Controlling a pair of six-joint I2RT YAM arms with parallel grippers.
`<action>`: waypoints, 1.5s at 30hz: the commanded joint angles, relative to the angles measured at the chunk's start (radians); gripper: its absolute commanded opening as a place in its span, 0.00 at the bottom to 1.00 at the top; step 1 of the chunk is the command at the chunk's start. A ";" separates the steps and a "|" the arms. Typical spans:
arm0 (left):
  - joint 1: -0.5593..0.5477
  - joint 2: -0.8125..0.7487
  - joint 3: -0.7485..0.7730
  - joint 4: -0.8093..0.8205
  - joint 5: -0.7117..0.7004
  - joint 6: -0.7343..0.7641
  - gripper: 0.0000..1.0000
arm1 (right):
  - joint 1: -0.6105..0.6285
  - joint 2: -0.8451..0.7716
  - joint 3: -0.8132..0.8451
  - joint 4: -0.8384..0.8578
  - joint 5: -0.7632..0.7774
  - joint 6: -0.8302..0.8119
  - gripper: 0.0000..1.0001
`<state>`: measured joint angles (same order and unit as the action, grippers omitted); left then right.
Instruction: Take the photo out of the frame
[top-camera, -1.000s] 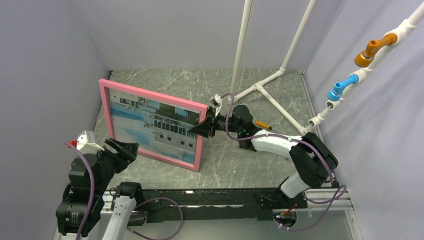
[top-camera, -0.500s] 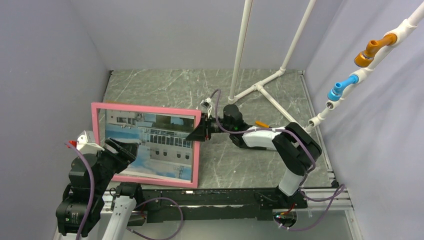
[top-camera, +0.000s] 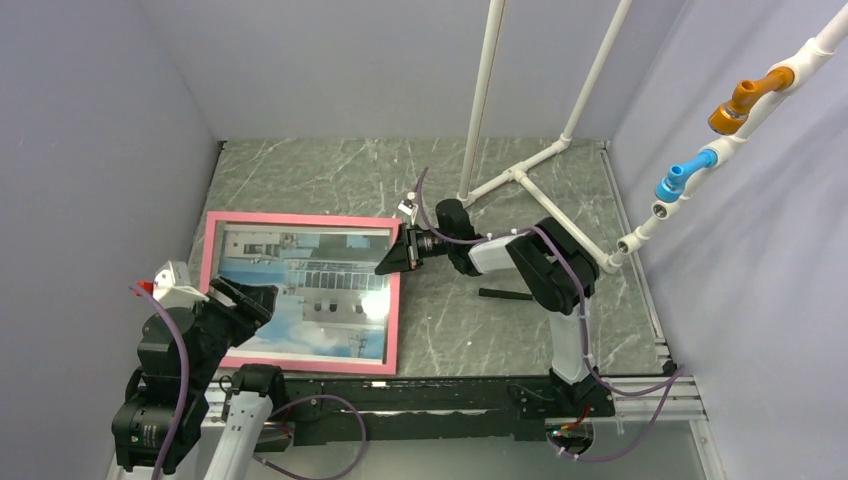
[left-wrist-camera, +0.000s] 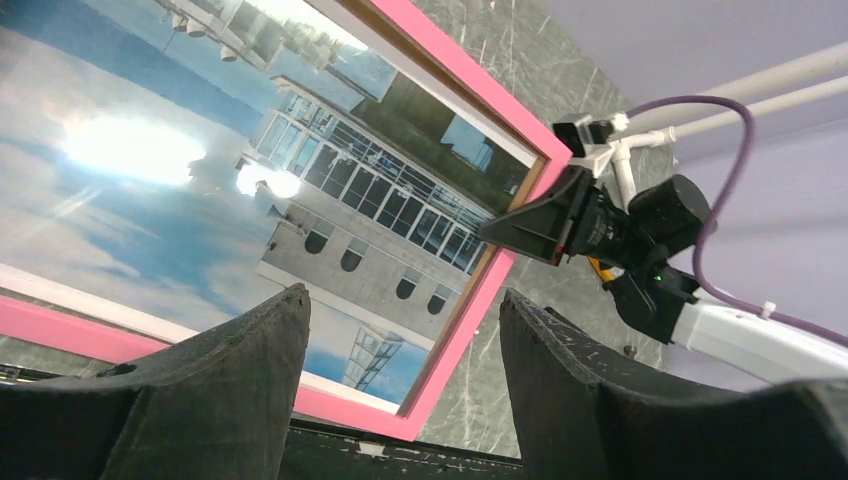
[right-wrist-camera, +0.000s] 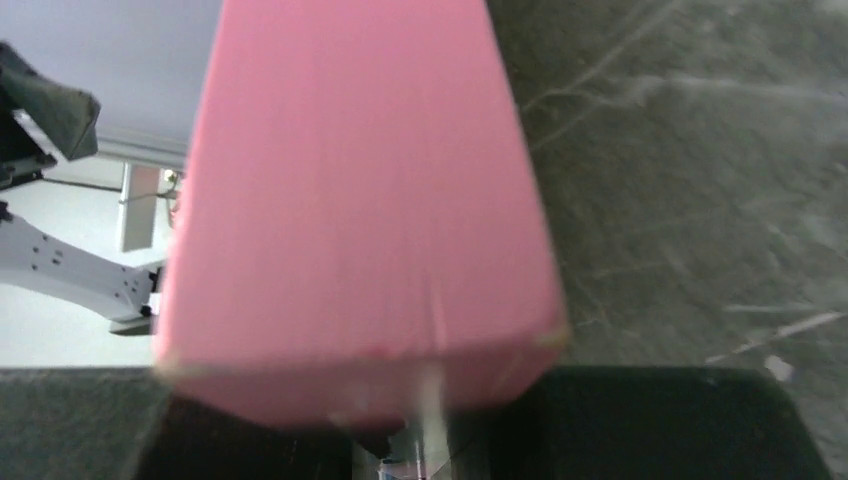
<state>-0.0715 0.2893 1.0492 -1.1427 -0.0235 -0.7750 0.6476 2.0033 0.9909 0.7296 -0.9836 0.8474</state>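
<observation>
The pink frame lies flat or nearly flat on the left of the table, with the photo of a white building under blue sky inside it, face up. My right gripper is shut on the frame's right border near its far corner. In the right wrist view the pink frame fills the picture, pinched in my right gripper. My left gripper hangs open over the frame's near-left part, touching nothing. From the left wrist, the frame's near-right corner and the photo show between the wide jaws of my left gripper.
A white pipe stand rises at the back of the marble table. More pipes with a blue valve and an orange valve run along the right wall. A thin dark tool lies right of the frame. Grey walls close in on three sides.
The frame stood tilted up a second ago; my right gripper has lowered it toward the table. The left arm has not moved.
</observation>
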 joint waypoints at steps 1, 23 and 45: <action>-0.001 -0.013 0.009 0.008 0.002 0.011 0.73 | -0.026 0.094 0.077 -0.052 -0.053 -0.171 0.00; -0.001 -0.034 -0.035 0.017 0.014 0.003 0.73 | -0.022 0.111 0.304 -0.876 0.485 -0.429 0.57; -0.001 0.203 0.041 0.223 0.181 0.107 0.73 | 0.311 -0.218 0.109 -0.964 1.072 -0.053 0.78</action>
<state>-0.0715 0.3576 1.0294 -1.0756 0.0723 -0.7292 0.8284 1.8256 1.1458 -0.3149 -0.0574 0.5987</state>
